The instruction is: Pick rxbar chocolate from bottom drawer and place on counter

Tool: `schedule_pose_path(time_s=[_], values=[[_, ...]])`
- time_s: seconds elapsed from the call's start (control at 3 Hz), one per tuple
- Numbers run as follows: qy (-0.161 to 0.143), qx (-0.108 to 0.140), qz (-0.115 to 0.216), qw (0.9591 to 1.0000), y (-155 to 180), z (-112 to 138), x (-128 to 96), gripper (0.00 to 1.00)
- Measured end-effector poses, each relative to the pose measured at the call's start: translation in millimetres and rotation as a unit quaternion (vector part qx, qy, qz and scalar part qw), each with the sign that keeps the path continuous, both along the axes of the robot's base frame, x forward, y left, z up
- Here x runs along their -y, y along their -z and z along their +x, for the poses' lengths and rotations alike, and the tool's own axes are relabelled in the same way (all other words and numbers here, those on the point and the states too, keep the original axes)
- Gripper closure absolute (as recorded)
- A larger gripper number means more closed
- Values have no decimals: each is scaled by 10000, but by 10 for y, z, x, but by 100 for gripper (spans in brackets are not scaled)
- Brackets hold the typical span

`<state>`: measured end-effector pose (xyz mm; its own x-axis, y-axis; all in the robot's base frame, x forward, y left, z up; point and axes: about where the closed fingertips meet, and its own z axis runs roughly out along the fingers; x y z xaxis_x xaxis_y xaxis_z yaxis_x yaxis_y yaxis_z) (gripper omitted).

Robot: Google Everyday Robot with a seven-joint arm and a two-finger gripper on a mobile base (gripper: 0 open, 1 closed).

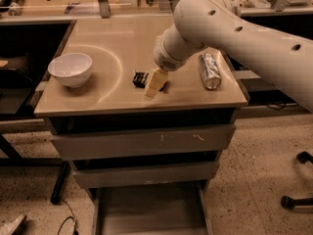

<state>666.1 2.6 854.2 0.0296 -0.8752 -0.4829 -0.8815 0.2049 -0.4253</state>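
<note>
The rxbar chocolate (140, 79), a small black-wrapped bar, lies flat on the beige counter (117, 99) near its middle front. My gripper (155, 82) hangs from the big cream arm and sits right at the bar's right end, covering part of it. The bottom drawer (151, 212) is pulled out below the counter, and its grey floor shows nothing on it.
A white bowl (70, 69) stands at the counter's left. A silver can (210, 71) lies on its side at the right. Two upper grey drawers (142, 142) are shut. Desks and chair legs surround the unit.
</note>
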Motion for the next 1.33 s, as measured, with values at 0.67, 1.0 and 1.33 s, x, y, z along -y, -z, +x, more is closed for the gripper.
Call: schedule_pose_path(time_s=[0.67,1.0,1.33], values=[[237,546,-228,9980,-452,-4,149,0],[1064,1241,-738,9838,-1311,-215,736,0],[2416,1715,-1144,9482,-2166,-722,1701,0]])
